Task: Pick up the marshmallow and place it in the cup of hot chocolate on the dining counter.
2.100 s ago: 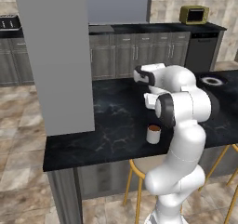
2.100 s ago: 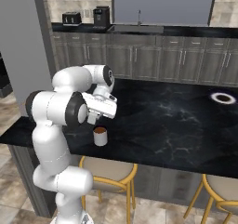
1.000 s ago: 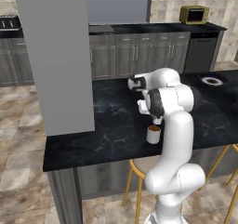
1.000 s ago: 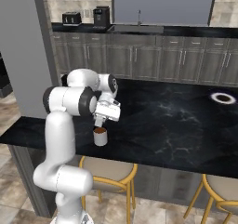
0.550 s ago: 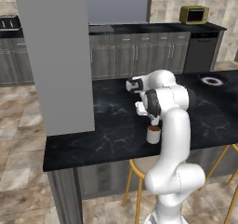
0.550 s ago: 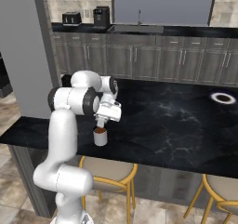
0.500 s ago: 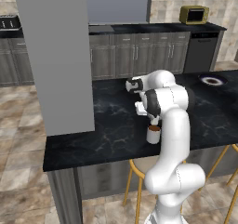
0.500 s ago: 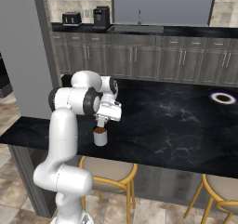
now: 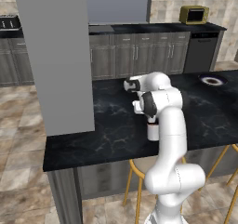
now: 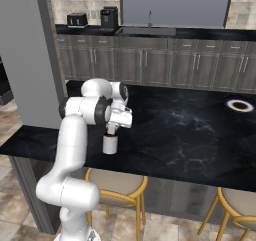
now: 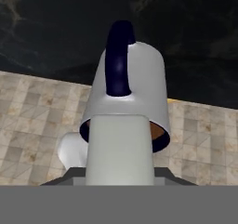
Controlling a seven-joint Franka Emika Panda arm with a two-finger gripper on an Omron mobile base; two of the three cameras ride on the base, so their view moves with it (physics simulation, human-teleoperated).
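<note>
The white cup of hot chocolate (image 9: 152, 133) (image 10: 110, 144) stands near the front edge of the black marble dining counter (image 9: 104, 137) (image 10: 190, 130). My gripper (image 9: 151, 120) (image 10: 112, 129) hangs straight down just above its mouth. In the hand view, the white stubby marshmallow (image 11: 121, 148) is held in my gripper (image 11: 121, 177), directly over the cup (image 11: 139, 83). It covers most of the opening. A sliver of brown liquid shows at the rim, and a dark curved handle is on the cup's far side.
A round plate with a dark blue rim (image 9: 213, 80) (image 10: 239, 105) lies far right on the counter. Yellow-framed stools (image 10: 116, 186) stand under the front edge. A broad grey pillar (image 9: 56, 56) rises at the counter's left end. Grey cabinets with a yellow appliance (image 9: 194, 15) line the back.
The arm has folded in, and the gripper with the marshmallow has come down from well above the counter to just over the cup's mouth. The cup has shifted slightly and tipped.
</note>
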